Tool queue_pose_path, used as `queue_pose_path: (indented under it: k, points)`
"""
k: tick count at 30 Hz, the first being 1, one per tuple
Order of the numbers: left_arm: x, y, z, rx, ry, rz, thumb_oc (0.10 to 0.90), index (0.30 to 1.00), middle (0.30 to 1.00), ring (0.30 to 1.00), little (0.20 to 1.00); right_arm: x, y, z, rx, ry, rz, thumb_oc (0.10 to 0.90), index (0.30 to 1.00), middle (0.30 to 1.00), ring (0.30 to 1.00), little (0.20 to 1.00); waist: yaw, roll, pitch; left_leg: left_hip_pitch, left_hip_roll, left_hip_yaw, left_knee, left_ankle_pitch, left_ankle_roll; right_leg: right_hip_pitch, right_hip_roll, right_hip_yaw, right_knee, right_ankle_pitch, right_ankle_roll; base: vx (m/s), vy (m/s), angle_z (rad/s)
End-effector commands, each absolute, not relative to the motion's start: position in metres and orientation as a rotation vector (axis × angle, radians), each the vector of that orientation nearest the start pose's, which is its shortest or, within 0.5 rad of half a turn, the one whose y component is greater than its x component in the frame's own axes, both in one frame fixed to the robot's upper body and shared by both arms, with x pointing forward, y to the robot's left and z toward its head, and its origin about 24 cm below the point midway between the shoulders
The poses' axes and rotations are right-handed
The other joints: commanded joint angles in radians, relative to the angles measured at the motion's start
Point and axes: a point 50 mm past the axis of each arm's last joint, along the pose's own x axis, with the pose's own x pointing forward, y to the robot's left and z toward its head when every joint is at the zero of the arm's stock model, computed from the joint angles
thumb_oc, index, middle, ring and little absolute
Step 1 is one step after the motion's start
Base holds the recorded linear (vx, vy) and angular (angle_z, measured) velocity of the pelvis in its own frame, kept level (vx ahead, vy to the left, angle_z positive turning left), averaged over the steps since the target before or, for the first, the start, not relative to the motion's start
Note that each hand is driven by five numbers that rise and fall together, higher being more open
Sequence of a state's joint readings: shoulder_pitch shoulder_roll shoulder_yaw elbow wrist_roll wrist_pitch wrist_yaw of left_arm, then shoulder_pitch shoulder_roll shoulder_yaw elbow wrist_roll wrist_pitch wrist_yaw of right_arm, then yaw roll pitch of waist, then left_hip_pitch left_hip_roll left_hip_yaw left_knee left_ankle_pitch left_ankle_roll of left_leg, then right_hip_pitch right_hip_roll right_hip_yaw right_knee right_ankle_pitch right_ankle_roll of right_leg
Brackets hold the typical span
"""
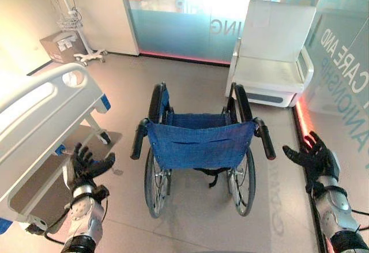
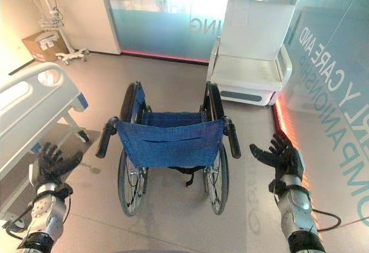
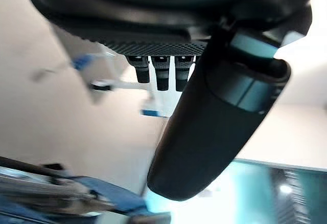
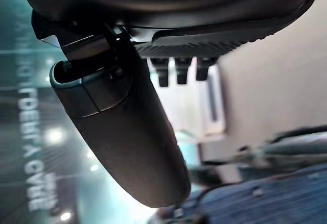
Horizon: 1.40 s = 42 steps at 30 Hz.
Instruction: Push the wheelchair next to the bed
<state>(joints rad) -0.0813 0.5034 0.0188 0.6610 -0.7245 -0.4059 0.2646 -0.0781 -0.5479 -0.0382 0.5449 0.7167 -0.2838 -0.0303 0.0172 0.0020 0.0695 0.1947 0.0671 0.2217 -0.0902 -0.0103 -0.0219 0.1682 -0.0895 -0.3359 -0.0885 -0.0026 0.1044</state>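
Beside wheelchair (image 1: 199, 149), bed (image 1: 40, 114) cut off

The wheelchair (image 1: 199, 149) has a blue cloth backrest with a matt weave, black padded armrests, dark rubbery push grips and thin bright metal spokes in its wheels. The bed (image 1: 40, 112) shows smooth, glossy white plastic rails, and the armchair (image 1: 271, 57) is covered in smooth, pale, faintly shiny upholstery. The floor (image 1: 190, 224) is a smooth grey sheet with a soft sheen, the box (image 1: 60, 45) is matt brown cardboard, and the wall panels (image 1: 184, 17) are frosted glass.
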Motion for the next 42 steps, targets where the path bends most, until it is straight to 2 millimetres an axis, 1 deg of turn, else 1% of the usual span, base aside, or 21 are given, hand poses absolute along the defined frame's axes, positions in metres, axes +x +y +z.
queue_pose_path:
  k: [1, 2, 3, 4, 9, 10, 12, 13, 15, 17, 19, 22, 24, 27, 34, 38, 40, 41, 42]
  points:
    - [0.268, 0.343, 0.091, -0.089, -0.339, 0.602, 0.8, 0.9, 0.9, 0.9, 0.9, 0.277, -0.331, 0.115, 0.069, -0.336, -0.385, 0.8, 0.9, 0.9, 0.9, 0.9, -0.007, -0.019, -0.041, -0.004, -0.015, 0.03, 0.003, -0.039, -0.022, 0.0, -0.047, 0.029, 0.024, -0.01, 0.035, 0.0, 0.0, 0.0]
    - [0.275, 0.335, 0.109, -0.091, -0.399, 0.544, 0.8, 0.9, 0.9, 0.9, 0.9, 0.28, -0.322, 0.129, 0.062, -0.393, -0.349, 0.8, 0.9, 0.9, 0.9, 0.9, -0.007, -0.018, -0.042, -0.007, -0.015, 0.029, 0.003, -0.038, -0.023, 0.0, -0.046, 0.03, 0.021, -0.01, 0.034, 0.0, 0.0, 0.0]
    - [0.276, 0.334, 0.112, -0.093, -0.408, 0.529, 0.8, 0.9, 0.9, 0.9, 0.9, 0.281, -0.32, 0.131, 0.062, -0.402, -0.341, 0.8, 0.9, 0.9, 0.9, 0.9, -0.007, -0.018, -0.042, -0.007, -0.015, 0.03, 0.003, -0.037, -0.023, 0.0, -0.045, 0.03, 0.02, -0.01, 0.034, 0.0, 0.0, 0.0]
    - [0.281, 0.326, 0.123, -0.099, -0.431, 0.486, 0.8, 0.9, 0.9, 0.9, 0.9, 0.284, -0.312, 0.14, 0.059, -0.421, -0.306, 0.8, 0.9, 0.9, 0.9, 0.9, -0.008, -0.017, -0.042, -0.008, -0.015, 0.029, 0.003, -0.036, -0.023, 0.0, -0.045, 0.03, 0.02, -0.011, 0.034, 0.0, 0.0, 0.0]
    - [0.287, 0.304, 0.146, -0.129, -0.496, 0.358, 0.8, 0.9, 0.9, 0.9, 0.9, 0.286, -0.29, 0.153, 0.028, -0.451, -0.203, 0.8, 0.9, 0.9, 0.9, 0.9, -0.01, -0.016, -0.042, -0.014, -0.014, 0.032, 0.003, -0.034, -0.023, -0.004, -0.044, 0.028, 0.017, -0.01, 0.032, 0.0, 0.0, 0.0]
    - [0.287, 0.302, 0.147, -0.138, -0.499, 0.349, 0.8, 0.9, 0.9, 0.9, 0.9, 0.286, -0.288, 0.154, 0.027, -0.453, -0.197, 0.8, 0.9, 0.9, 0.9, 0.9, -0.01, -0.016, -0.042, -0.015, -0.014, 0.032, 0.003, -0.033, -0.022, -0.004, -0.044, 0.028, 0.017, -0.01, 0.032, 0.0, 0.0, 0.0]
    - [0.287, 0.291, 0.148, -0.181, -0.499, 0.297, 0.8, 0.9, 0.9, 0.9, 0.9, 0.286, -0.28, 0.154, 0.037, -0.451, -0.159, 0.8, 0.9, 0.9, 0.9, 0.9, -0.009, -0.016, -0.04, -0.017, -0.015, 0.032, 0.003, -0.033, -0.021, -0.006, -0.043, 0.028, 0.017, -0.011, 0.031, 0.0, 0.0, 0.0]
    - [0.287, 0.291, 0.148, -0.182, -0.5, 0.292, 0.8, 0.9, 0.9, 0.9, 0.9, 0.286, -0.279, 0.154, 0.039, -0.45, -0.156, 0.8, 0.9, 0.9, 0.9, 0.9, -0.009, -0.016, -0.04, -0.017, -0.015, 0.032, 0.003, -0.033, -0.021, -0.006, -0.043, 0.027, 0.017, -0.011, 0.031, 0.0, 0.0, 0.0]
    - [0.284, 0.277, 0.148, -0.214, -0.492, 0.22, 0.8, 0.9, 0.9, 0.9, 0.9, 0.283, -0.27, 0.151, 0.047, -0.437, -0.11, 0.8, 0.9, 0.9, 0.9, 0.9, -0.007, -0.017, -0.035, -0.019, -0.016, 0.033, 0.003, -0.032, -0.018, -0.007, -0.043, 0.025, 0.018, -0.011, 0.03, 0.0, 0.0, 0.0]
    - [0.282, 0.271, 0.147, -0.22, -0.486, 0.193, 0.8, 0.9, 0.9, 0.9, 0.9, 0.281, -0.267, 0.149, 0.047, -0.429, -0.091, 0.8, 0.9, 0.9, 0.9, 0.9, -0.005, -0.017, -0.035, -0.02, -0.017, 0.033, 0.003, -0.032, -0.017, -0.008, -0.043, 0.024, 0.019, -0.011, 0.03, 0.0, 0.0, 0.0]
    - [0.279, 0.263, 0.141, -0.255, -0.456, 0.132, 0.8, 0.9, 0.9, 0.9, 0.9, 0.279, -0.261, 0.146, 0.042, -0.41, -0.054, 0.8, 0.9, 0.9, 0.9, 0.9, -0.002, -0.018, -0.032, -0.02, -0.017, 0.035, 0.003, -0.032, -0.016, -0.009, -0.042, 0.022, 0.02, -0.011, 0.03, 0.0, 0.0, 0.0]
    - [0.274, 0.256, 0.135, -0.24, -0.42, 0.081, 0.8, 0.9, 0.9, 0.9, 0.9, 0.275, -0.257, 0.142, 0.02, -0.38, -0.015, 0.8, 0.9, 0.9, 0.9, 0.9, 0.002, -0.018, -0.026, -0.021, -0.017, 0.039, 0.003, -0.03, -0.016, -0.011, -0.042, 0.018, 0.024, -0.01, 0.03, 0.0, 0.0, 0.0]
    - [0.272, 0.256, 0.133, -0.23, -0.407, 0.073, 0.8, 0.9, 0.9, 0.9, 0.9, 0.273, -0.258, 0.14, 0.006, -0.365, -0.007, 0.8, 0.9, 0.9, 0.9, 0.9, 0.003, -0.019, -0.024, -0.021, -0.017, 0.041, 0.003, -0.029, -0.015, -0.012, -0.042, 0.016, 0.026, -0.01, 0.03, 0.0, 0.0, 0.0]
    - [0.267, 0.261, 0.128, -0.167, -0.372, 0.059, 0.8, 0.9, 0.9, 0.9, 0.9, 0.27, -0.26, 0.136, -0.018, -0.329, 0.008, 0.8, 0.9, 0.9, 0.9, 0.9, 0.005, -0.021, -0.02, -0.021, -0.017, 0.048, 0.003, -0.027, -0.016, -0.015, -0.042, 0.014, 0.029, -0.009, 0.031, 0.0, 0.0, 0.0]
    - [0.257, 0.278, 0.132, 0.002, -0.311, 0.027, 0.8, 0.9, 0.9, 0.9, 0.9, 0.264, -0.266, 0.136, -0.036, -0.287, 0.041, 0.8, 0.9, 0.9, 0.9, 0.9, 0.009, -0.02, -0.012, -0.025, -0.016, 0.059, 0.003, -0.021, -0.017, -0.021, -0.042, 0.008, 0.032, -0.005, 0.033, 0.0, 0.0, 0.0]
    - [0.252, 0.286, 0.135, 0.08, -0.283, 0.039, 0.8, 0.9, 0.9, 0.9, 0.9, 0.262, -0.263, 0.139, -0.045, -0.289, 0.061, 0.8, 0.9, 0.9, 0.9, 0.9, 0.012, -0.017, -0.008, -0.027, -0.016, 0.063, 0.003, -0.019, -0.017, -0.023, -0.042, 0.005, 0.032, -0.004, 0.034, 0.0, 0.0, 0.0]
    - [0.251, 0.291, 0.134, 0.159, -0.259, 0.065, 0.8, 0.9, 0.9, 0.9, 0.9, 0.261, -0.261, 0.14, -0.048, -0.287, 0.077, 0.8, 0.9, 0.9, 0.9, 0.9, 0.013, -0.014, -0.007, -0.027, -0.017, 0.064, 0.004, -0.018, -0.017, -0.024, -0.042, 0.004, 0.034, -0.003, 0.035, 0.0, 0.0, 0.0]
    - [0.25, 0.296, 0.134, 0.243, -0.238, 0.082, 0.8, 0.9, 0.9, 0.9, 0.9, 0.261, -0.26, 0.141, -0.058, -0.282, 0.09, 0.8, 0.9, 0.9, 0.9, 0.9, 0.013, -0.013, -0.006, -0.028, -0.017, 0.065, 0.004, -0.017, -0.018, -0.026, -0.042, 0.003, 0.036, -0.004, 0.035, 0.0, 0.0, 0.0]
    - [0.249, 0.297, 0.134, 0.248, -0.237, 0.083, 0.8, 0.9, 0.9, 0.9, 0.9, 0.261, -0.26, 0.142, -0.059, -0.281, 0.091, 0.8, 0.9, 0.9, 0.9, 0.9, 0.013, -0.013, -0.006, -0.029, -0.017, 0.064, 0.004, -0.017, -0.018, -0.027, -0.042, 0.003, 0.036, -0.004, 0.036, 0.0, 0.0, 0.0]
